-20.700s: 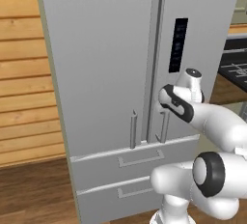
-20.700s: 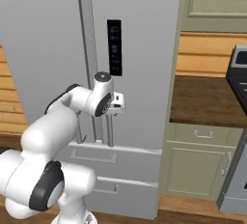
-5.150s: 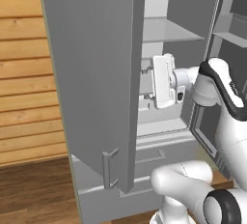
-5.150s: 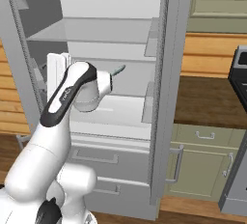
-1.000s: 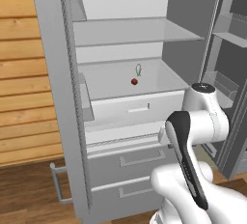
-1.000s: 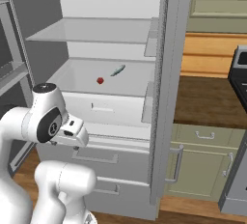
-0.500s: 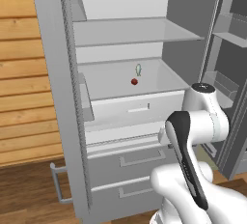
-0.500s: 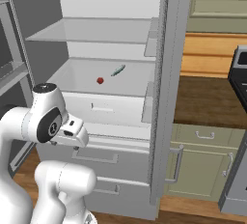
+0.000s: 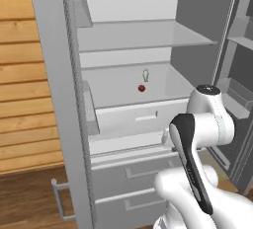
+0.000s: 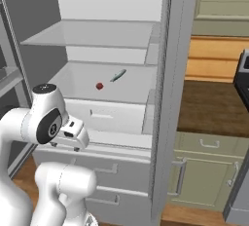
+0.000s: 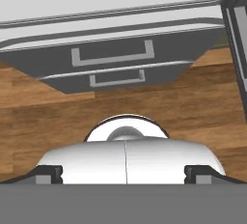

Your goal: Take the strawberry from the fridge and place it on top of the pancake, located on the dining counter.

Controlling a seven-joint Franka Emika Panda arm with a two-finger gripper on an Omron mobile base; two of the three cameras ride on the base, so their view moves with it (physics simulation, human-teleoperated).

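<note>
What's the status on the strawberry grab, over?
Gripper open, empty, pointed down at the floor. Strawberry on the white shelf inside the open fridge, beside a slim pale object. Nothing blocking it.

Both doors of the fridge [image 9: 54, 75] now stand wide open, where they were shut at first. The arm [image 9: 197, 139], earlier reaching inside at shelf height, has folded back low in front of the drawers [image 10: 107, 181].

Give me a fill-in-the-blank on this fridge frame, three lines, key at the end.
1. The fridge doors stand ____.
2. The strawberry lies on a white shelf beside a slim pale ____ object.
3. The claw hangs below that shelf, its jaws ____ and holding nothing.

Missing words: open; greenish; open
</note>
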